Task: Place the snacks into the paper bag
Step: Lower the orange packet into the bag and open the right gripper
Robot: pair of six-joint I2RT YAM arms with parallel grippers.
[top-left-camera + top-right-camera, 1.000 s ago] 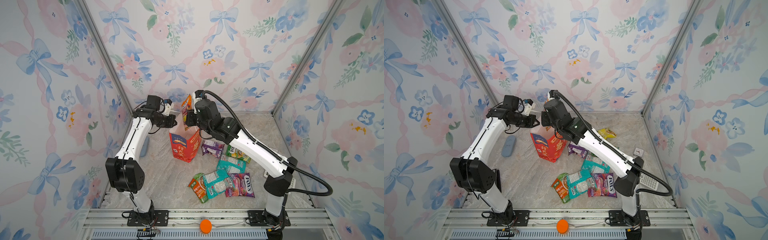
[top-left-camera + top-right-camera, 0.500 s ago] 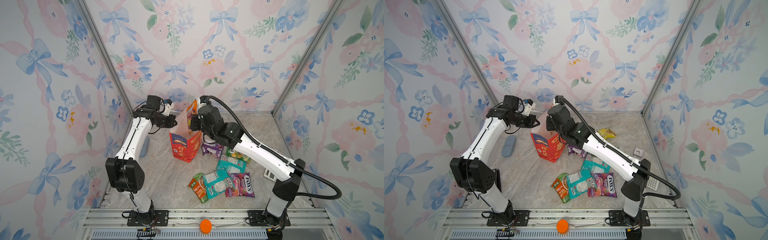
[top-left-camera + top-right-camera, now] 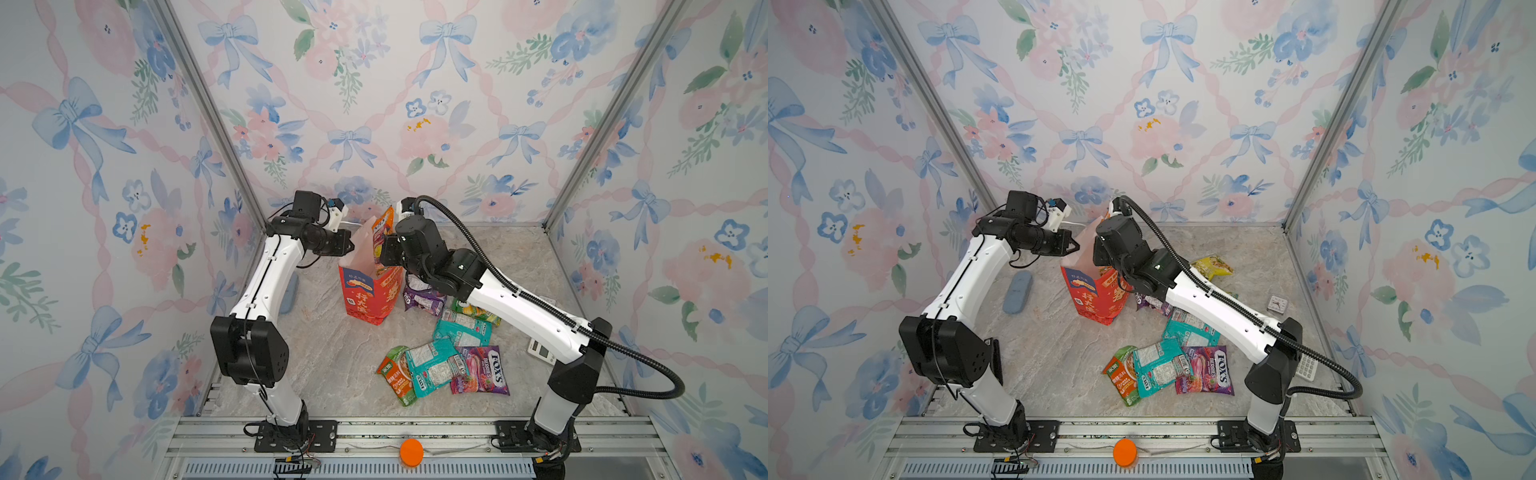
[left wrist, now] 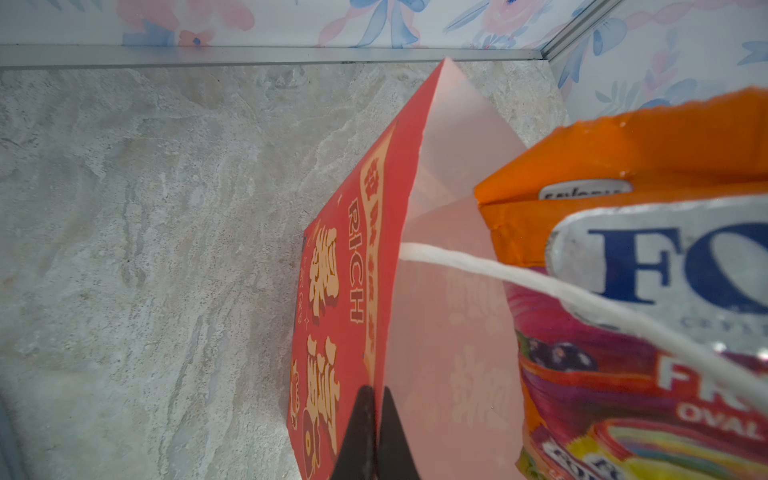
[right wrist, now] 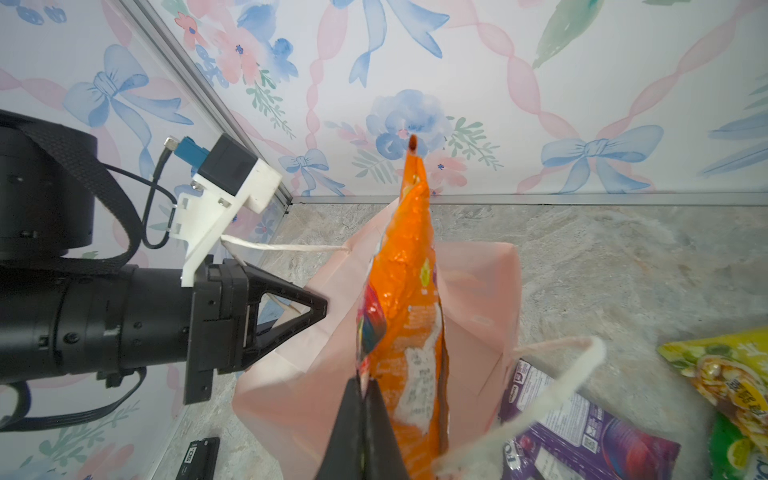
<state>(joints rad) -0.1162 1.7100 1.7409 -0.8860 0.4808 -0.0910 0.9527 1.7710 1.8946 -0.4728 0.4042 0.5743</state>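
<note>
Lower the orange packet [image 5: 409,291] deep, then let go.
The left gripper [image 4: 376,390] pinches the bag [image 3: 365,295] edge; the right gripper [image 5: 362,382], the packet.

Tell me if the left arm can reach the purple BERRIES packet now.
Probably not: the left end effector is shut on the paper bag's rim and must let go first; otherwise the purple BERRIES packet lies unobstructed.
</note>
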